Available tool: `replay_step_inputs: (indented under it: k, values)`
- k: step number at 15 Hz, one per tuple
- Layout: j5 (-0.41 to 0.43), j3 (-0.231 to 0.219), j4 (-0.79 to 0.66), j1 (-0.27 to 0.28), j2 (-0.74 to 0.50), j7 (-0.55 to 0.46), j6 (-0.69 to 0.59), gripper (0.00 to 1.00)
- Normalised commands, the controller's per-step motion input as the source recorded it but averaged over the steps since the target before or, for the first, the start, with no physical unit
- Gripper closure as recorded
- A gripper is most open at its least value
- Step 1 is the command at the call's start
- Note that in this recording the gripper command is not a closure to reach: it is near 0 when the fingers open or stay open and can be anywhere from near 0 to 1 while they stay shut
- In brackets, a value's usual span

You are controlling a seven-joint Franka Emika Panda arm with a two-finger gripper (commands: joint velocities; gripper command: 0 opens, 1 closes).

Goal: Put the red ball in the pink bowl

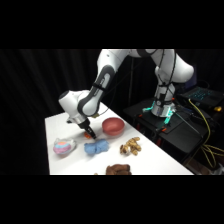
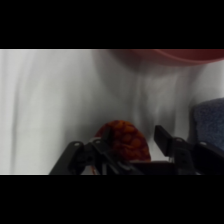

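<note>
While our gripper (image 2: 131, 150) straddles the red ball (image 2: 124, 140) on the white table (image 1: 60, 162), its fingers sit either side of it; they have not clamped yet. Left to right: pastel lump (image 1: 64, 146), ball, blue soft toy (image 1: 96, 147), pink bowl (image 1: 114, 126). We judge grasping underway; lifting and dropping into the bowl remain.

Side view overlooks the table (image 1: 150, 155); wrist view hugs it.
</note>
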Motion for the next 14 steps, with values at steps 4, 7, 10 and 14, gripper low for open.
replay_step_inputs:
  k: [4,7,10,14]
  values:
    - [-0.051,0.036,0.19,-0.067,0.07,-0.23,-0.07,1.00]
    - [-0.071,0.033,0.02,0.000,-0.12,-0.17,-0.04,0.27]
    - [-0.067,0.032,-0.28,0.059,-0.44,-0.09,0.02,0.27]
    - [-0.061,0.018,-0.74,0.103,-0.84,0.01,0.13,0.27]
